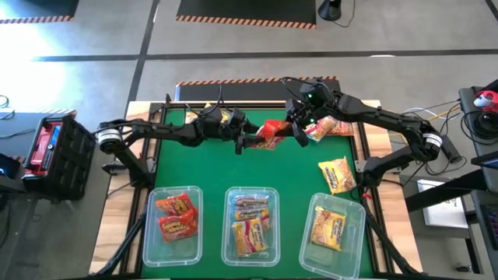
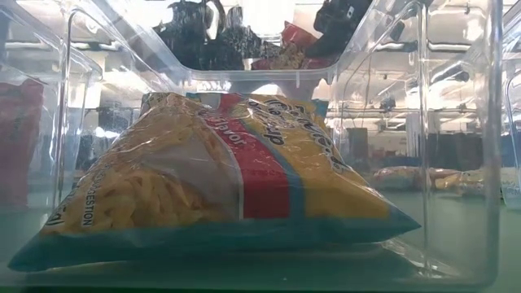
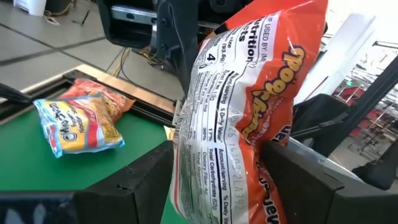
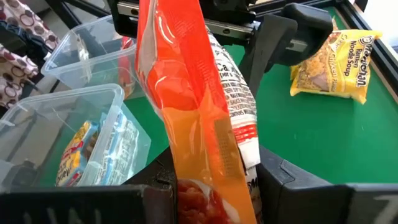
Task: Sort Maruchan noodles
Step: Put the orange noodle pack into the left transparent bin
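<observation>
We see left pincer [image 1: 250, 140] still part open and right pincer [image 1: 289, 124] clamped on red noodle packet [image 1: 272, 131], held above desk [image 1: 257, 167] at 12 o'clock.

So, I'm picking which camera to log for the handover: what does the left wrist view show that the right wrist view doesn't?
Only the left wrist view: the orange packet's nutrition-label side, and a yellow packet with blue edging lying on the green mat.

Only the right wrist view: two clear tubs holding packets, and a yellow packet alone on the mat.

Both: the same orange packet held upright between the left gripper and right gripper.
</observation>
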Tool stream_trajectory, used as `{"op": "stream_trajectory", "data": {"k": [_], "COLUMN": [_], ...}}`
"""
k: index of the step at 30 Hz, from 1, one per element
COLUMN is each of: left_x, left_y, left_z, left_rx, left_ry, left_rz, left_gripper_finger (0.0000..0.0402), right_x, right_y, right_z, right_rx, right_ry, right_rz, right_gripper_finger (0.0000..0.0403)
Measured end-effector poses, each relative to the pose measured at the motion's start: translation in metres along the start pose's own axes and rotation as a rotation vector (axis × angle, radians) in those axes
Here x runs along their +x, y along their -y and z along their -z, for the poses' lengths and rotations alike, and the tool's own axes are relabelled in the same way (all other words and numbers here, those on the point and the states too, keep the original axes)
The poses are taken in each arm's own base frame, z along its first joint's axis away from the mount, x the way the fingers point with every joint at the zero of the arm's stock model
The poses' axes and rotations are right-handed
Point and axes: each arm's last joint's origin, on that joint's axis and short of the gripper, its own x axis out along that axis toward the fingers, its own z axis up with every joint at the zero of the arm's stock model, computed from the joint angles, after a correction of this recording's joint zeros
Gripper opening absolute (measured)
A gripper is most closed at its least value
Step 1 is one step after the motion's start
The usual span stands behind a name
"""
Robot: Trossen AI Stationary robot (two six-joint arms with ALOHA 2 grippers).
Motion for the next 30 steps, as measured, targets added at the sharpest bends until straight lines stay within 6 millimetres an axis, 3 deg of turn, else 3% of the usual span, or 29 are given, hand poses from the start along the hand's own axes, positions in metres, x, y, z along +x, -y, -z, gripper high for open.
{"op": "stream_trajectory", "data": {"k": [13,30], "left_x": [-0.0003,-0.0013], "left_y": [0.0010,0.0002], "left_z": [0.0004,0.0003], "left_rx": [-0.085,-0.109], "left_ry": [-0.029,-0.062], "left_rz": [0.055,0.104], "left_gripper_finger": [0.0183,0.0261], "right_x": [0.0002,0.0001], "right_y": [-0.0002,0.0003], "right_z": [-0.0005,-0.0004], "right_rx": [0.003,0.032], "right_ry": [0.004,0.002], "right_rz": [0.000,0.014], "right_gripper_finger": [0.0107,0.0107]}}
